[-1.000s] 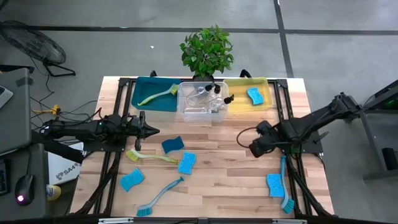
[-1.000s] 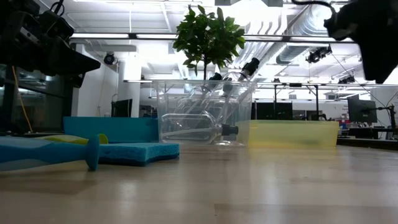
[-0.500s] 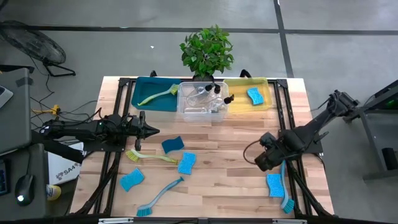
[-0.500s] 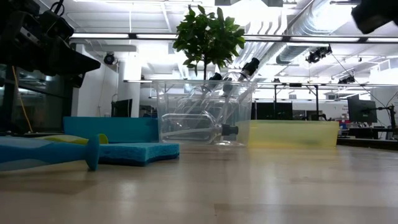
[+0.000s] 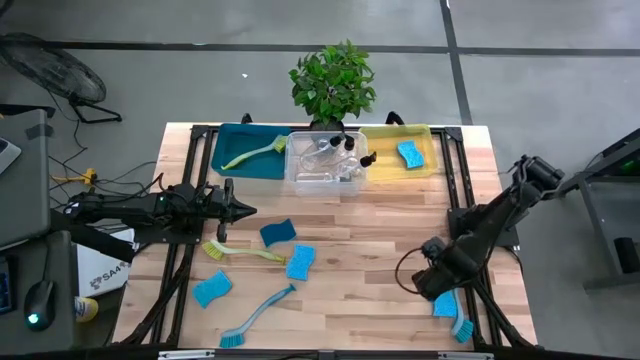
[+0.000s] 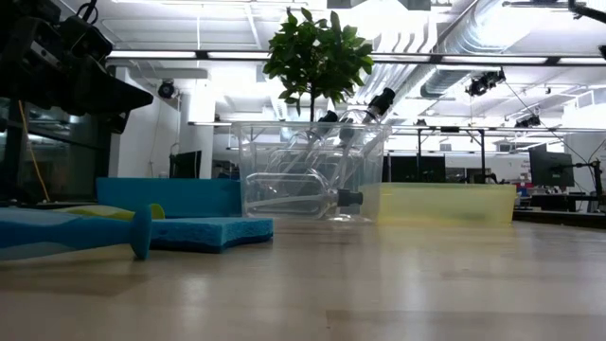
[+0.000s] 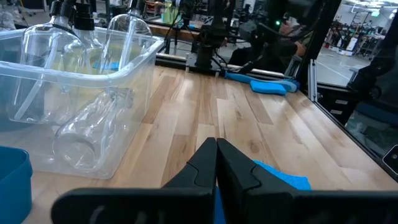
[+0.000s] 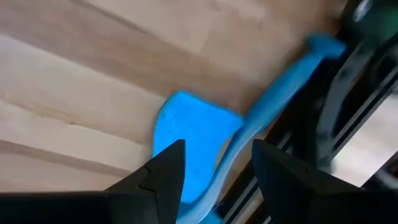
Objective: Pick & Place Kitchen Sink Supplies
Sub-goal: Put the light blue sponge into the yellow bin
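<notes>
Right gripper [image 5: 437,284] has dropped, fingers apart, half-hiding a blue sponge [image 8: 186,146].

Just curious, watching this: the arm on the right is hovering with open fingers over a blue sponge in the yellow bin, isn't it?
Not in the yellow bin. The high view shows the right gripper, open, over a blue sponge lying on the table beside a blue brush.

plant [image 5: 333,80] stood behind table's far edge | teal bin [image 5: 232,141], clear bin [image 5: 300,180], yellow bin [image 5: 428,148] sat in a row | wooden table [image 5: 370,240]
</notes>
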